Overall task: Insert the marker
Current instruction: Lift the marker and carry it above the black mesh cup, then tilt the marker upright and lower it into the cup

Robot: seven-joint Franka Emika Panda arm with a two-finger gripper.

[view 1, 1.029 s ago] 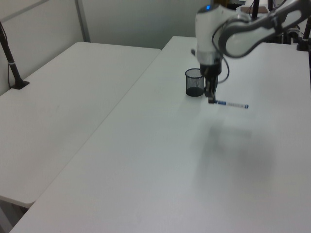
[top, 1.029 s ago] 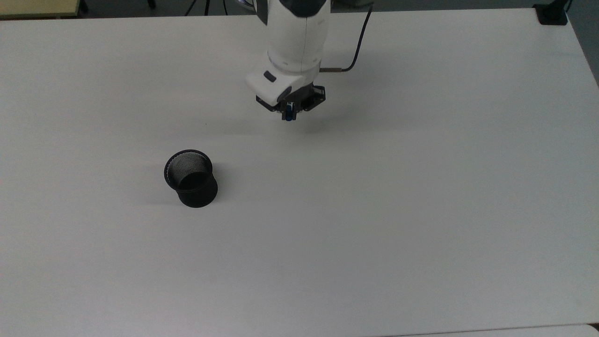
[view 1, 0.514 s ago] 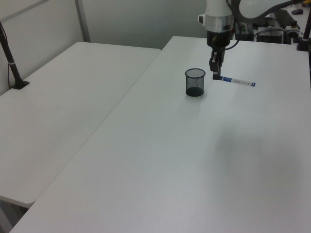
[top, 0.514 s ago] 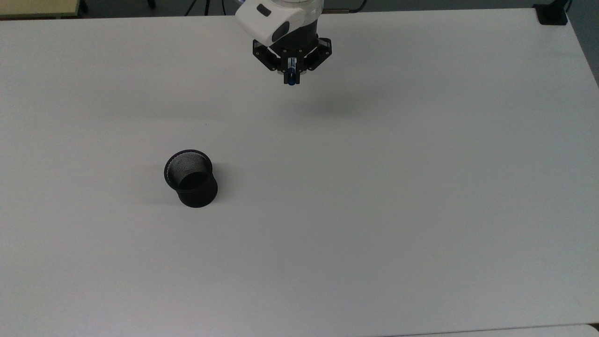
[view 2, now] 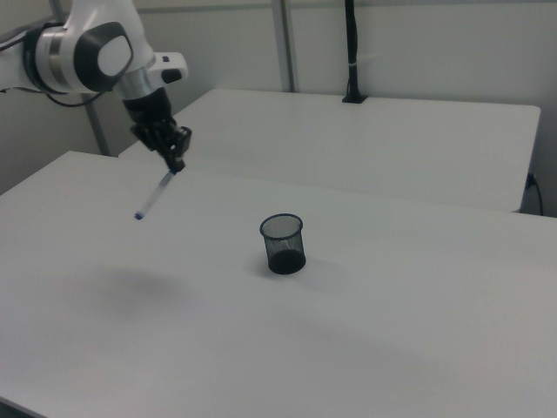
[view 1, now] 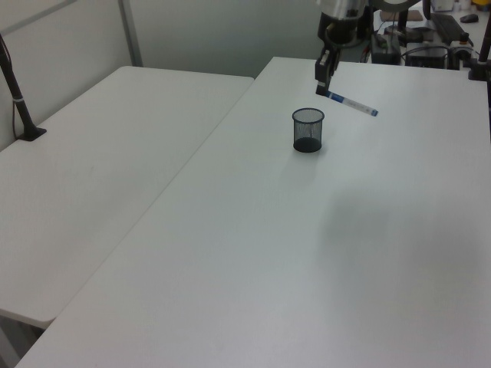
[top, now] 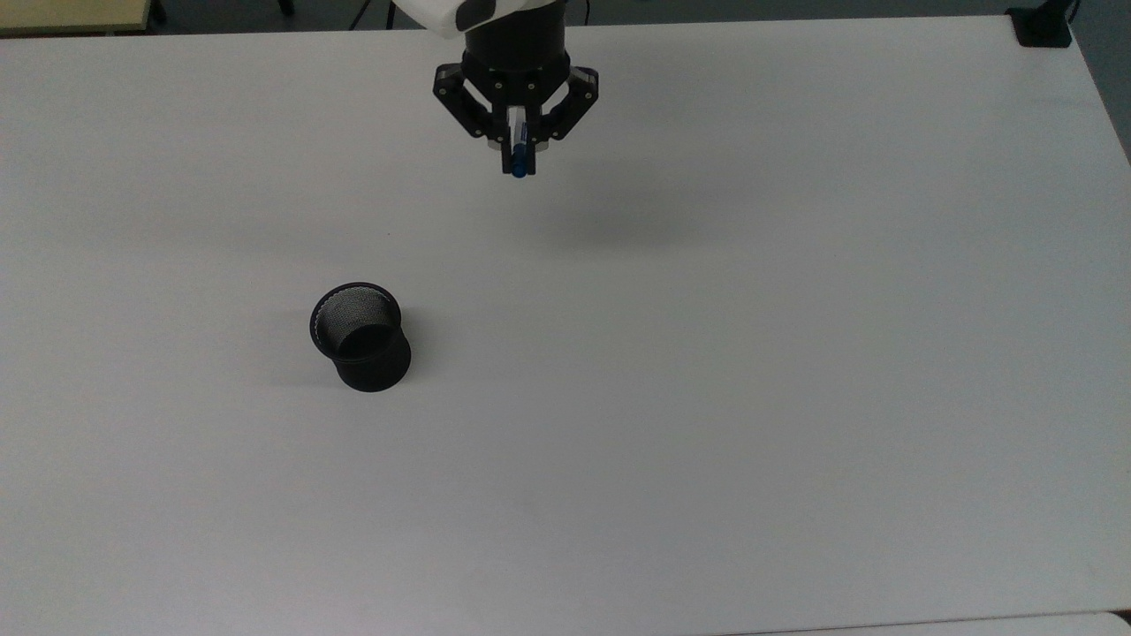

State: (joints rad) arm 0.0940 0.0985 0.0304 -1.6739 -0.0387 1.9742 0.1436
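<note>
My gripper (top: 517, 146) (view 1: 323, 84) (view 2: 174, 162) hangs high above the white table (top: 707, 397), shut on one end of the marker (top: 519, 155) (view 1: 351, 103) (view 2: 154, 195). The marker is a slim white pen with blue ends; in the right view it slants down and to the left from the fingers. The black mesh cup (top: 360, 336) (view 1: 308, 129) (view 2: 284, 244) stands upright on the table, empty inside, well to the lower left of the gripper in the top view.
A second white table (view 1: 100, 153) adjoins this one on the left view's left. A black post with a clamp (view 1: 19, 103) stands on it. Cables and equipment (view 1: 430, 31) sit behind the arm.
The arm has risen and swung toward the top view's upper left with the marker in its grip. The marker has tilted from near level to slanting. The cup has not moved.
</note>
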